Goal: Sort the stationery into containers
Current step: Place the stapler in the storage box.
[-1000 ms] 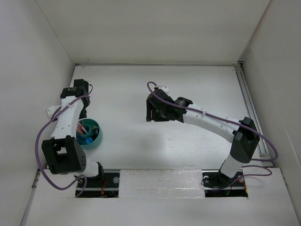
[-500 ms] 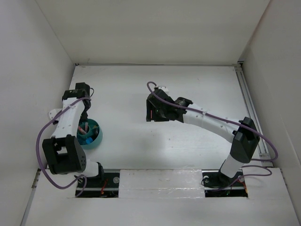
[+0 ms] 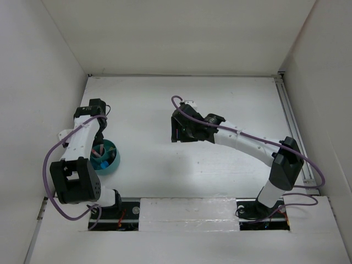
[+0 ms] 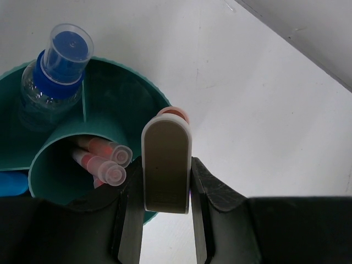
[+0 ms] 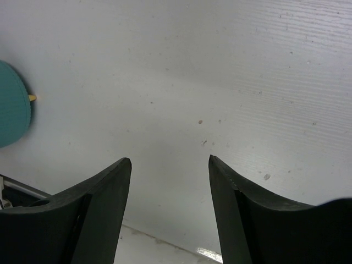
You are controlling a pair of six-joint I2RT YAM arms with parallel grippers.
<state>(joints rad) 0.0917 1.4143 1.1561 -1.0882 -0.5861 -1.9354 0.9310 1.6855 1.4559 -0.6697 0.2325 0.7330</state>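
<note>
From above, the left end effector (image 3: 99, 142) hangs right over the teal cup (image 3: 114, 160), which sits on the white worktop (image 3: 165, 99) directly beneath it. The right end effector (image 3: 176, 132) is well apart from the cup, out over bare worktop.

On to the left wrist view: the fingers (image 4: 129, 220) are drawn in narrow, pinching a pinkish-white stapler (image 4: 166, 165) between them, upright. Its rounded end sits just over the cup's rim. The cup is below and to the left of the fingers, divided into compartments. A clear blue-capped bottle (image 4: 60, 60) stands in the far-left one, and markers (image 4: 107, 159) with pink ends fill the round inner one, just beside the stapler.

Right wrist view now: the jaws stand wide apart with nothing between them. Only worktop lies below, and the cup's edge shows at far left.
</note>
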